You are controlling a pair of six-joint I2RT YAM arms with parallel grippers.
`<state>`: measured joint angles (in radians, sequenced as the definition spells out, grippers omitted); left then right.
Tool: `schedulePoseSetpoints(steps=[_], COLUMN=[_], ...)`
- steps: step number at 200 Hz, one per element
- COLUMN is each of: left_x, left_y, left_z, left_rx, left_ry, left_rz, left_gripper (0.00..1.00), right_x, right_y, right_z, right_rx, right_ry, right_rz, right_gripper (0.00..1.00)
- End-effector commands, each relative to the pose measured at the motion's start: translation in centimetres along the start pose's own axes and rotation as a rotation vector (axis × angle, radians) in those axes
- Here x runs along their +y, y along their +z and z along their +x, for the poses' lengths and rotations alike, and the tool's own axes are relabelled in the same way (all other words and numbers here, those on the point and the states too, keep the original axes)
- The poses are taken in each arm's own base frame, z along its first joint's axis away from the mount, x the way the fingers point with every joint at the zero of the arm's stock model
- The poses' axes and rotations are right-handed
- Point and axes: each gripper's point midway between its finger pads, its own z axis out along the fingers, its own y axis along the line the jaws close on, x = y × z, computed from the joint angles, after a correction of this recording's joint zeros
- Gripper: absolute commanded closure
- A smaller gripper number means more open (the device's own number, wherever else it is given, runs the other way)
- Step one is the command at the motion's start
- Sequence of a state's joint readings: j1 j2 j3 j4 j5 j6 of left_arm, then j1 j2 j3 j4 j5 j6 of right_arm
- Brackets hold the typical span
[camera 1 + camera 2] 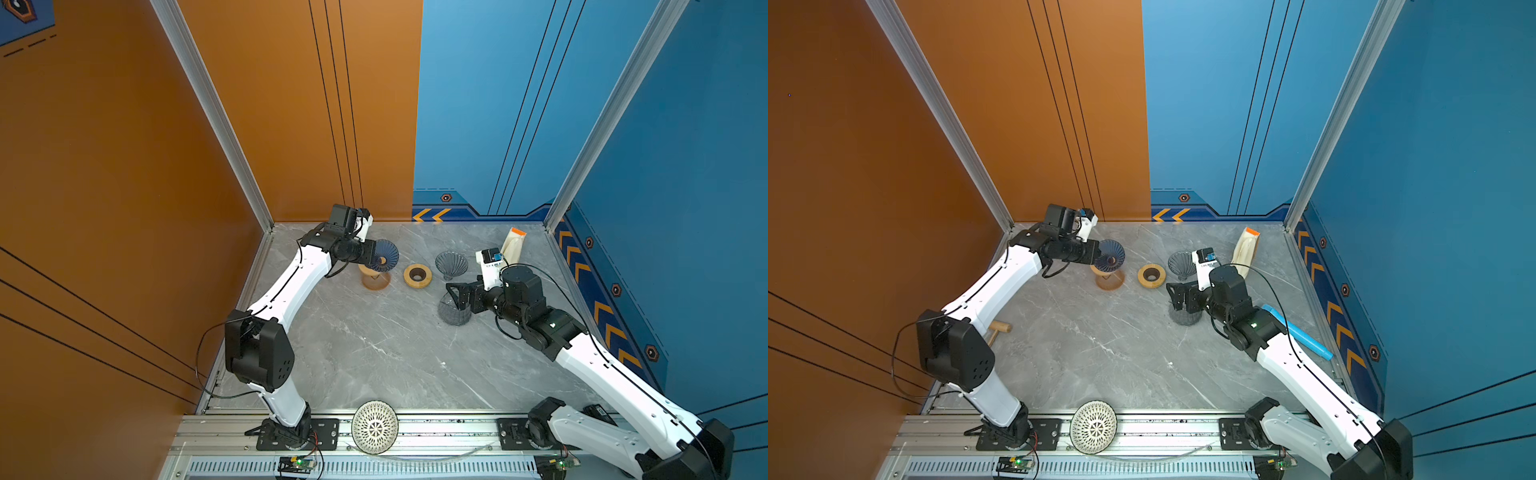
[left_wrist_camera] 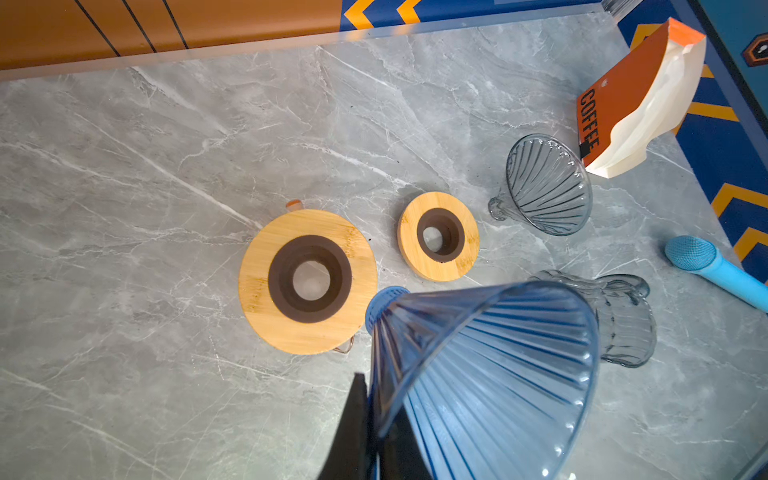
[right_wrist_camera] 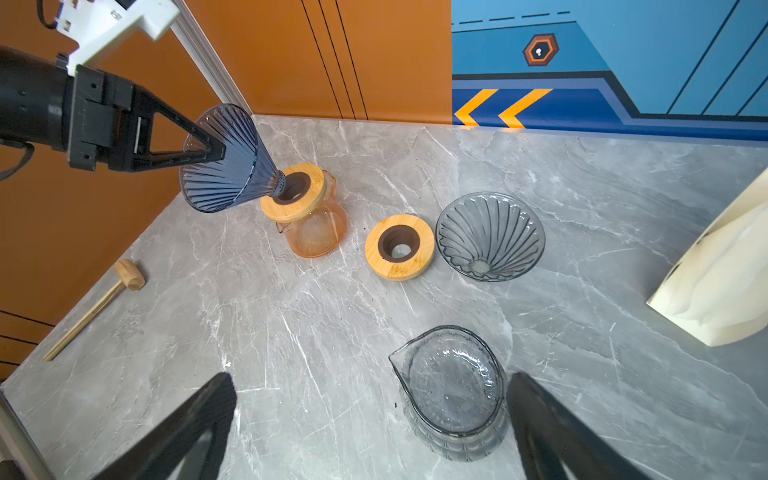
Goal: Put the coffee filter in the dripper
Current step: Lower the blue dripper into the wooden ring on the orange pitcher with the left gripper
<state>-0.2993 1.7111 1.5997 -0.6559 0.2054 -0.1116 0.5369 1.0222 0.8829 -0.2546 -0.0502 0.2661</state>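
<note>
Wooden ring (image 3: 415, 261) beside grey dripper (image 3: 490, 237), mallet (image 3: 129, 275) — well apart

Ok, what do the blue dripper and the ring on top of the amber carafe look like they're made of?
Blue dripper: see-through tinted plastic or glass, glossy with ribbed walls; which one is unclear. Ring on the amber carafe: bamboo or light wood, matte, with visible grain. Its dark brown insert: dull and smooth, probably silicone or rubber.
</note>
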Motion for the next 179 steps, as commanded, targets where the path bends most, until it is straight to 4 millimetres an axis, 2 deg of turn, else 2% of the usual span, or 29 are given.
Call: schedulePoseSetpoints(steps=[1, 71, 139, 179], left_x=[0.8, 4.1, 5.0, 5.9], left_y=[-0.2, 2.0, 4.5, 5.1], left_z=[-1.6, -2.2, -0.5, -0.3], left_rx=[-0.029, -0.004, 0.062, 0.073], left_ry=[0.010, -0.070, -0.113, -0.134], left_rz=[0.005, 0.015, 0.035, 0.043], left_gripper=[1.00, 1.00, 1.00, 1.00], right_x=[-0.3, -0.2, -0.6, -0.5], right_y=[0.2, 0.5, 0.2, 0.2], right_z=[0.2, 0.7, 0.9, 1.1], right_rx=[0.027, 0.046, 0.051, 0.056], right_ry=[0.007, 0.018, -0.001, 0.004], right_rz=[0.030, 0.039, 0.057, 0.054], right_gripper=[0.00, 0.00, 0.00, 0.00])
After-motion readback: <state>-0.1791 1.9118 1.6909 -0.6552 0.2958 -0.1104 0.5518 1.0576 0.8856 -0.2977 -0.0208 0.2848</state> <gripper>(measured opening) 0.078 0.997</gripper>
